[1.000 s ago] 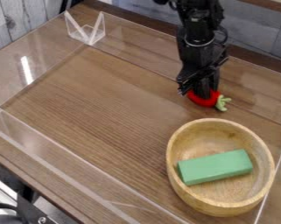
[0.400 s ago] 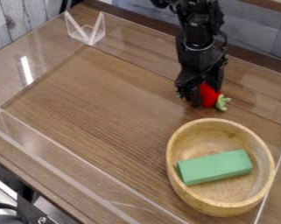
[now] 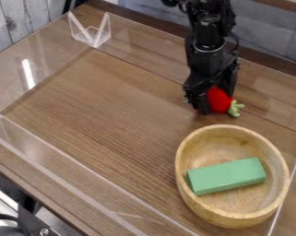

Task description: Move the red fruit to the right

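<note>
The red fruit (image 3: 220, 99), a small bright-red toy strawberry with a green leafy cap (image 3: 238, 109), lies on the wooden table right of centre, just behind the bowl. The black gripper (image 3: 207, 95) comes straight down over it. Its fingers stand apart on either side of the strawberry, so it is open and low at the table. The left side of the fruit is partly hidden behind a finger.
A round wooden bowl (image 3: 197, 191) sits at the front right with a green rectangular block (image 3: 227, 175) inside. Clear acrylic walls (image 3: 40, 64) fence the table. A clear V-shaped stand (image 3: 91, 31) is at the back left.
The gripper's fingers have spread apart from the strawberry, which they pinched a second ago. The fruit stays where it lay and the arm has barely moved.
</note>
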{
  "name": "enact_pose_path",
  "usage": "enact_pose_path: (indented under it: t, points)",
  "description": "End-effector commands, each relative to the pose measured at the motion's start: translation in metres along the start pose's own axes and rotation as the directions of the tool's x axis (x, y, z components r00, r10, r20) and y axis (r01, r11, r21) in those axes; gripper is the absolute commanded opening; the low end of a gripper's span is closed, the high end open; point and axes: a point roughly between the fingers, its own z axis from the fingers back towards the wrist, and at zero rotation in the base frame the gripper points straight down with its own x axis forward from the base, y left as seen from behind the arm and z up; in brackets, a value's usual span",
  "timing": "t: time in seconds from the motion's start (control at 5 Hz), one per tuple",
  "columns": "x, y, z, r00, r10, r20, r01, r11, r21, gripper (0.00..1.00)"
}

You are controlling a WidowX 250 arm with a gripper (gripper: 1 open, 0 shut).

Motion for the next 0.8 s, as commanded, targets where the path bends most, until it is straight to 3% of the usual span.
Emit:
enact_pose_path:
  t: [0.0, 0.6]
  points:
    - [0.008, -0.006, 0.024, 1.000, -0.004, -0.019, 0.004, 1.000, -0.019, 1.00]
    - [0.015, -0.006, 0.073, 0.993, -0.014, -0.114, 0.012, 1.000, -0.024, 1.00]
